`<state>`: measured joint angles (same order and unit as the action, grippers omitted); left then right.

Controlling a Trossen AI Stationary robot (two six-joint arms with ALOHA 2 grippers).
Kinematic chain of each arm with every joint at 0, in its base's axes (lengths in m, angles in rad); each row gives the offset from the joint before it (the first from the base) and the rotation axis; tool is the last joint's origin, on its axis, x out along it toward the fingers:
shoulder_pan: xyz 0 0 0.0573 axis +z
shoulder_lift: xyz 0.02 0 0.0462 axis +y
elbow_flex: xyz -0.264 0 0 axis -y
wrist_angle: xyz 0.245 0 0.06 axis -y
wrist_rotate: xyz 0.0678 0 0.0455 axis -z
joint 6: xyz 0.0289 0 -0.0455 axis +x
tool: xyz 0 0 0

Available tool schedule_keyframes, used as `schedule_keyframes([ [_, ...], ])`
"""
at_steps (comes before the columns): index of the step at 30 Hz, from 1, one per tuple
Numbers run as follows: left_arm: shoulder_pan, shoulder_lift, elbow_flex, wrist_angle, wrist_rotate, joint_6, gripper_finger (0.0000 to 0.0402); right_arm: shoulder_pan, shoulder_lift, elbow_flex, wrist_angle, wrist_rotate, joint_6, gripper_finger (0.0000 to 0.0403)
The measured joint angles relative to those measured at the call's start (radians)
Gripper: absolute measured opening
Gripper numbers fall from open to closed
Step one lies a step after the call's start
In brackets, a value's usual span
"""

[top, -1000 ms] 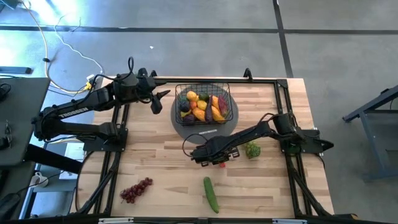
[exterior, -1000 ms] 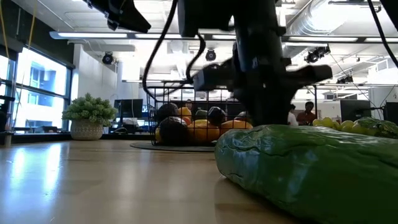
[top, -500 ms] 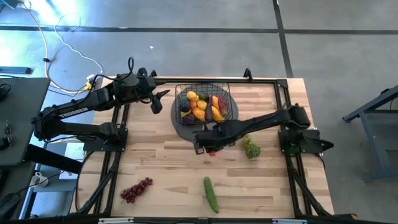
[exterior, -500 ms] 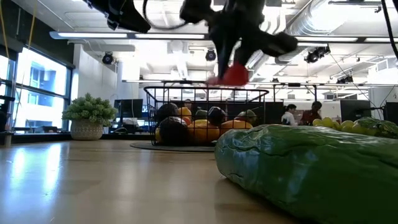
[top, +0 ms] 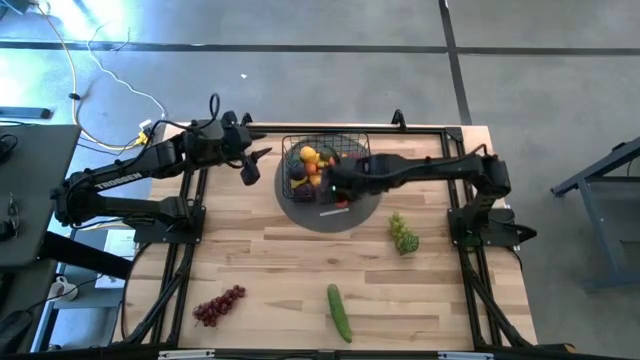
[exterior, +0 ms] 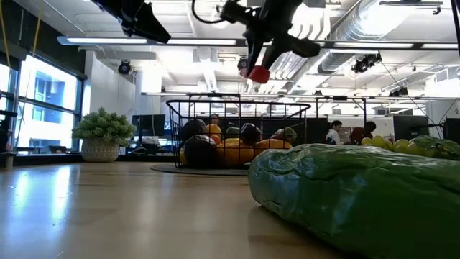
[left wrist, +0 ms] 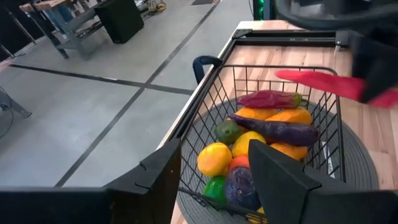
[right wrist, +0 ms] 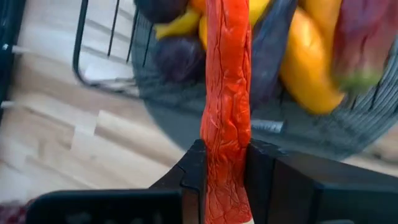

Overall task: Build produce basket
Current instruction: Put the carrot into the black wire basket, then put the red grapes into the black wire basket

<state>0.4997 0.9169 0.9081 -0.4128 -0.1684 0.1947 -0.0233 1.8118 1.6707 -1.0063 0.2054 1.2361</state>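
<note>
Within the last second the red chilli [right wrist: 227,99], pinched between the fingers of the right gripper [top: 340,182], has been carried from the table up over the basket [top: 362,146], so release seems next, while the left gripper [top: 252,160] waits spread beside it.

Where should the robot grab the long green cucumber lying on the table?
Probably around the middle of the cucumber, coming straight down from above. It lies flat and alone on the table, long and thin, so the fingers should close across its narrow width, not its ends.

right gripper [top: 333,180] (gripping red chilli [right wrist: 227,106]), risen, now above basket [top: 361,139]
</note>
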Motion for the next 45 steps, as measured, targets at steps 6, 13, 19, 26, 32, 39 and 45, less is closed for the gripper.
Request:
schedule_keyframes([
  [6,0.000,0.000,0.000,-0.039,0.000,0.000,0.0175,-0.102,0.000,0.000,0.003,0.005,-0.131,0.0048],
  [13,0.000,0.000,0.000,-0.041,-0.001,0.000,0.0175,-0.219,0.015,0.000,0.004,-0.053,-0.281,0.0048],
  [19,0.000,0.000,0.000,-0.041,-0.038,-0.008,0.0175,-0.281,0.061,0.000,-0.012,-0.154,-0.344,0.0048],
  [26,0.002,0.000,0.000,-0.041,-0.091,-0.010,0.0174,-0.308,0.114,0.000,-0.025,-0.226,-0.392,0.0048],
  [32,0.002,0.000,0.000,-0.041,-0.093,-0.011,0.0174,-0.320,0.123,0.000,-0.020,-0.228,-0.434,0.0080],
  [39,0.002,0.000,0.000,-0.041,-0.081,-0.062,0.0174,-0.329,0.123,0.000,-0.021,-0.221,-0.452,0.0164],
  [45,0.002,0.000,0.000,-0.068,-0.078,-0.121,0.0175,-0.329,0.109,0.021,-0.035,-0.197,-0.449,0.0188],
])
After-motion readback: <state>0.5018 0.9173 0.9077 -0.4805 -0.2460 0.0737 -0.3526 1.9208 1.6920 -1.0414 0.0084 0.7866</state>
